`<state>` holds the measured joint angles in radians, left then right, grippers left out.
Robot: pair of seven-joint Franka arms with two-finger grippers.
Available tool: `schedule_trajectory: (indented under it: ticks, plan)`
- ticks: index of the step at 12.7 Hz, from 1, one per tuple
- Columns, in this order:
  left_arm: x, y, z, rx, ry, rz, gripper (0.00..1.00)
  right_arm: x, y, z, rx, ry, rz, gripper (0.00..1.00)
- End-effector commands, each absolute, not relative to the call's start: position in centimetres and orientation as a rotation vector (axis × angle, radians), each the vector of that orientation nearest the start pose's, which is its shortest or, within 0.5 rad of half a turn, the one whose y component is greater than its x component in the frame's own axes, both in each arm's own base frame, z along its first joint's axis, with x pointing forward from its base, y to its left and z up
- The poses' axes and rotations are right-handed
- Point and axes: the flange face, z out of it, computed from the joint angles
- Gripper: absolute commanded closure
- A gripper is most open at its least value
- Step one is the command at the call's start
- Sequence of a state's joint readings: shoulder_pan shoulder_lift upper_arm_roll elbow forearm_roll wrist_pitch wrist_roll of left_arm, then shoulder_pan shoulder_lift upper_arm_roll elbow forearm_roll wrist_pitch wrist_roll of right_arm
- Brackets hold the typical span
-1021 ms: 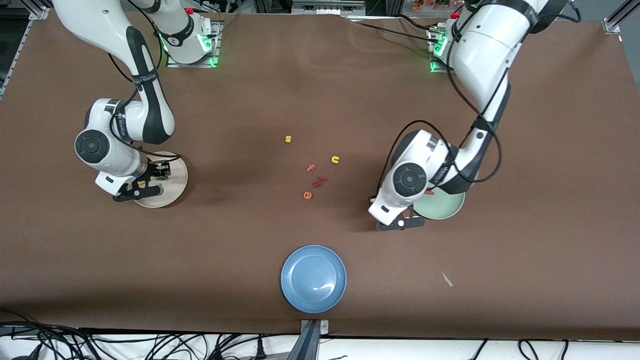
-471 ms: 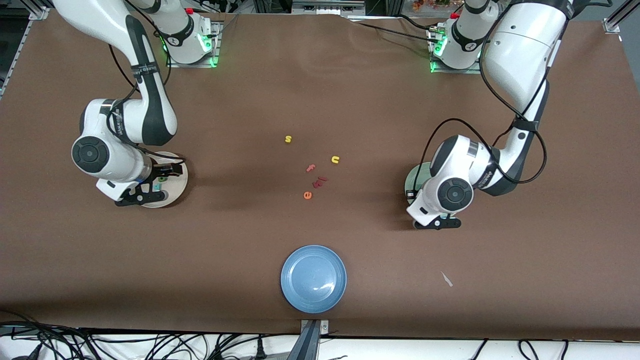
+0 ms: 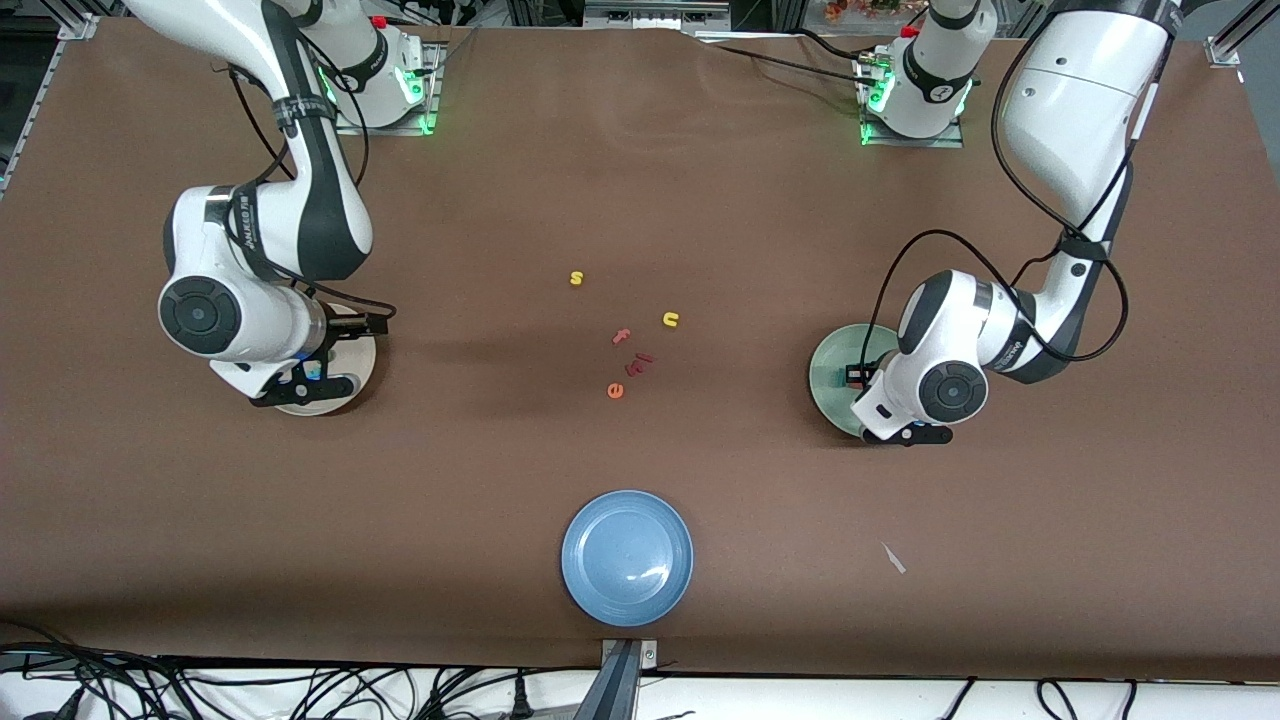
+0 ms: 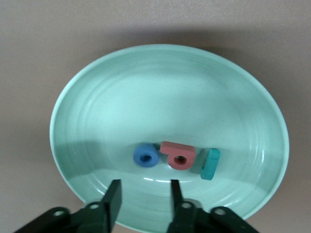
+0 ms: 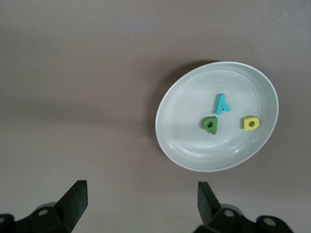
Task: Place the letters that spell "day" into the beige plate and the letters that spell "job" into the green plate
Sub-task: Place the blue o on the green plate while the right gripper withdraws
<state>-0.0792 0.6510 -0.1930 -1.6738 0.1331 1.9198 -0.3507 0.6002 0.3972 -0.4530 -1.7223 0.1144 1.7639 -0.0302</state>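
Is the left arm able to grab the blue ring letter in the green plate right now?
Probably yes. The left gripper hangs just above the green plate, jaws apart and empty, and the blue ring lies uncovered. The pink-red b sits close beside it, though, leaving little room.

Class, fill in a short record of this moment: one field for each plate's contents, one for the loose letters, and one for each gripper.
green plate: blue o, pink-red b and teal j, side by side
beige plate: green d, yellow a, teal y
blue plate: nothing in it
loose letters: s, u, f, m, e, mid-table
left gripper: over green plate, open, holding nothing
right gripper: above the table beside beige plate, open wide, holding nothing
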Motion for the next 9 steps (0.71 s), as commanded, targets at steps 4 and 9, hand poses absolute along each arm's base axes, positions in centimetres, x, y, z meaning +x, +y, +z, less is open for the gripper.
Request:
schedule_trajectory:
  ticks: [4,9]
  plan:
    - [62.6,-15.7,32.7,-3.011,-0.004,0.334,0.0,55.7,12.5,47.3,-3.18,-0.333,0.447,0.0]
    - [61.1,-13.8,46.4,-3.005,0.085,0.222,0.0,53.6,9.2,55.4,-3.192,-0.252,0.352,0.0]
